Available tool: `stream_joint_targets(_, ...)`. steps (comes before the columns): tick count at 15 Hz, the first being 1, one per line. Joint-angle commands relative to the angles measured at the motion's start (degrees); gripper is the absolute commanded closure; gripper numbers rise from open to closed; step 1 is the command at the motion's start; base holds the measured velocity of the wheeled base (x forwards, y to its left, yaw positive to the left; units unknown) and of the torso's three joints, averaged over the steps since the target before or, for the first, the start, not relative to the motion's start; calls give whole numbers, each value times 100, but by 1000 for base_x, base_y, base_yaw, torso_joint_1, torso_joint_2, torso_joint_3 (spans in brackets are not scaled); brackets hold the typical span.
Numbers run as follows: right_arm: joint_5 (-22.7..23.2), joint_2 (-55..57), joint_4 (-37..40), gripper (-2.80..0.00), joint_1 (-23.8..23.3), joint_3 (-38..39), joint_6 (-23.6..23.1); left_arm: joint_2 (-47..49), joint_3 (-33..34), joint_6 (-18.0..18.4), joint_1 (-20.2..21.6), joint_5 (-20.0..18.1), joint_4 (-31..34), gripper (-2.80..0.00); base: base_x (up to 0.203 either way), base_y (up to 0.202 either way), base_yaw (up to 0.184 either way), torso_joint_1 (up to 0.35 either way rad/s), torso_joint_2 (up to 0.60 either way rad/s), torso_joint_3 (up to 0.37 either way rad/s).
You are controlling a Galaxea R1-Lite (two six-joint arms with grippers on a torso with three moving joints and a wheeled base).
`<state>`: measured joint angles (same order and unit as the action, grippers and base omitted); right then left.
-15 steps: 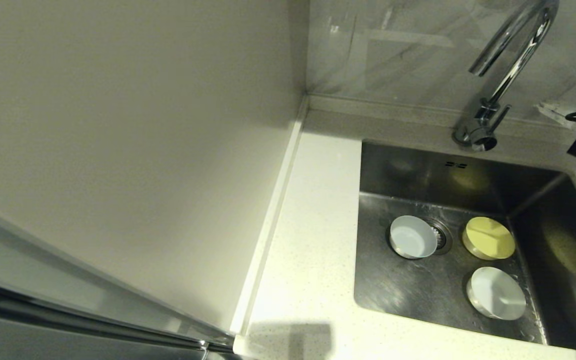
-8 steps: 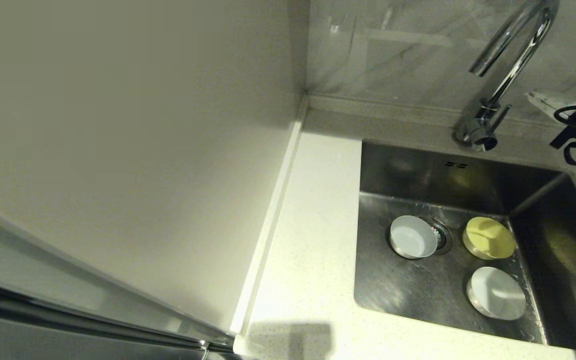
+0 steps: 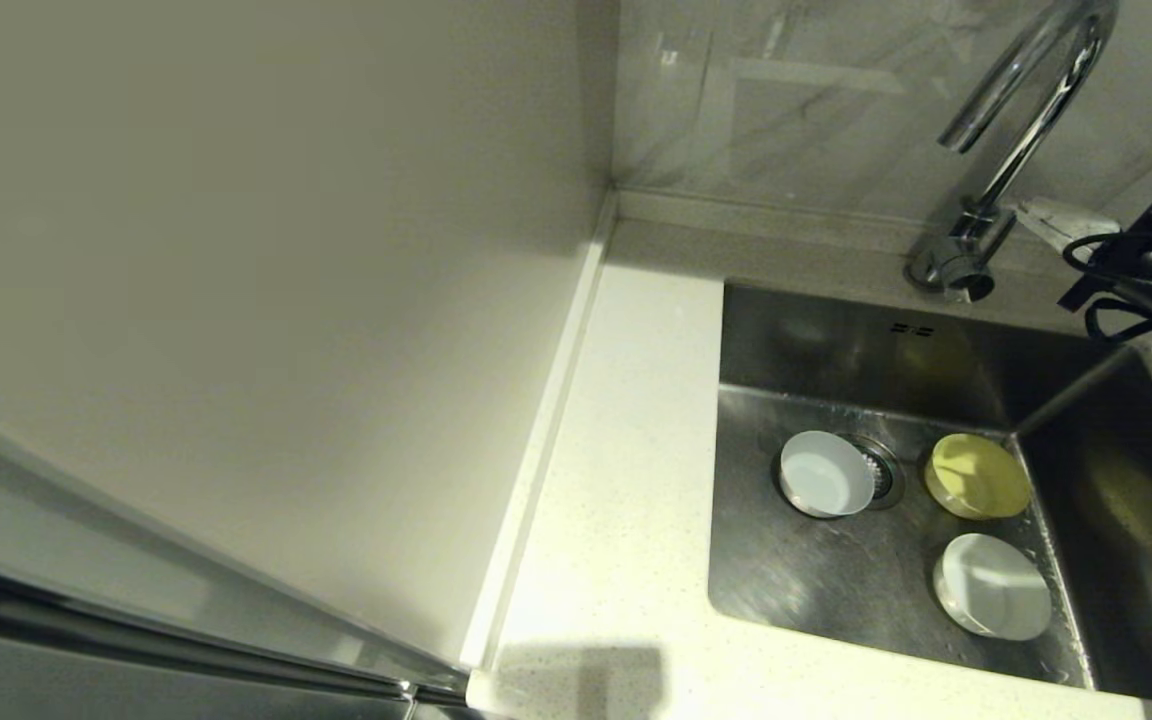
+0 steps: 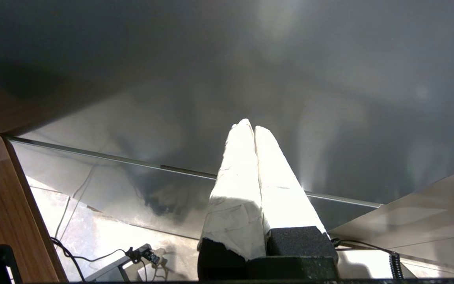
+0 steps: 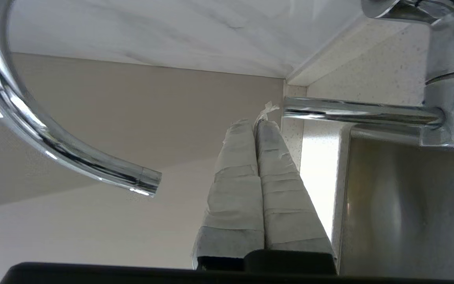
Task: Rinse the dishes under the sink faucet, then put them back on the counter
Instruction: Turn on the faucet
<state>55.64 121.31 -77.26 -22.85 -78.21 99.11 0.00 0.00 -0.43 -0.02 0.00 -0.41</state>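
Observation:
Three small bowls lie in the steel sink [image 3: 796, 585]: a pale bluish-white bowl [image 3: 826, 473] beside the drain strainer [image 3: 883, 472], a yellow bowl [image 3: 978, 476] to its right, and a white bowl [image 3: 992, 586] nearer the front. My right gripper [image 3: 1026, 212] comes in from the right, shut and holding nothing, with its taped fingertips close to the base of the chrome faucet [image 3: 1031, 95]. In the right wrist view the right gripper [image 5: 254, 123] is beside the thin side lever [image 5: 361, 112], and the spout [image 5: 93, 165] is off to one side. My left gripper [image 4: 249, 127] is shut and parked away from the sink, facing a grey panel.
White speckled counter [image 3: 626, 480] runs along the sink's left side and front, bounded by a beige side wall [image 3: 286, 300] and a marbled back wall [image 3: 786, 100]. Black cabling hangs on my right wrist [image 3: 1136, 270] over the sink's back right corner.
My right gripper has travelled left along the back of the sink, from the frame's right edge up to the faucet base. The bowls have not moved.

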Motion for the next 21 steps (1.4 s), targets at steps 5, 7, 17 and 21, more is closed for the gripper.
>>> stream_joint_targets(5,244,198,-36,0,-3,-123,107,-6,18,-1,2,0,-3,0,0,0,0,0,0,0)
stream_joint_targets(7,621,191,-34,0,-105,-96,109,0,18,-1,2,0,-3,0,0,0,0,0,0,0)
stream_joint_targets(17,432,755,-18,0,-582,-754,91,-1,18,-1,2,0,-3,0,0,0,0,0,0,0)
stream_joint_targets(21,149,929,-68,0,-371,-1092,102,0,18,-1,1,0,-3,0,0,0,0,0,0,0)
